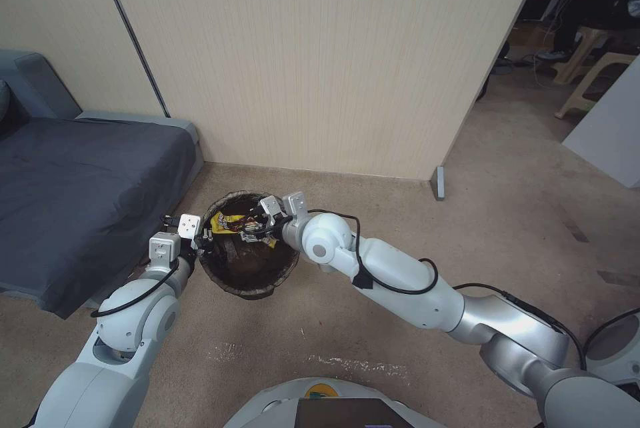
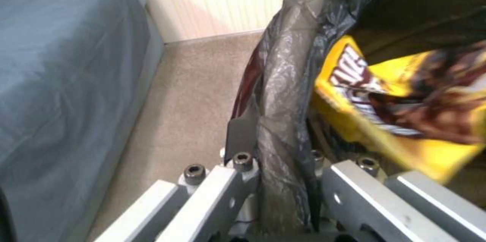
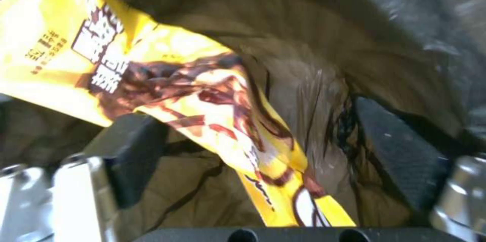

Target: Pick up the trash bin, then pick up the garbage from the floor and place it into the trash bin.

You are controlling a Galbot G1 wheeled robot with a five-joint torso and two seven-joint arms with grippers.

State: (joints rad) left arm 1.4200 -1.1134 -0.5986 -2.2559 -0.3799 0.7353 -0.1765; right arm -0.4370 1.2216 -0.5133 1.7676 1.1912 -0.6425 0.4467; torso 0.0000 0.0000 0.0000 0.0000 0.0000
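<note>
Tan short-pile carpet floor (image 1: 373, 321) meets our beige panelled wall (image 1: 313, 55); left claw (image 2: 283, 181) clamps the bag-lined round trash bin's rim (image 2: 283, 94), right claw (image 3: 253, 151), spread wide, straddles a yellow wrapper (image 3: 202, 94).

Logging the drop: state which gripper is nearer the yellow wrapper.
Right. The right gripper is open astride the yellow wrapper over the trash bin; the left gripper clamps the bin's rim beside it.
</note>
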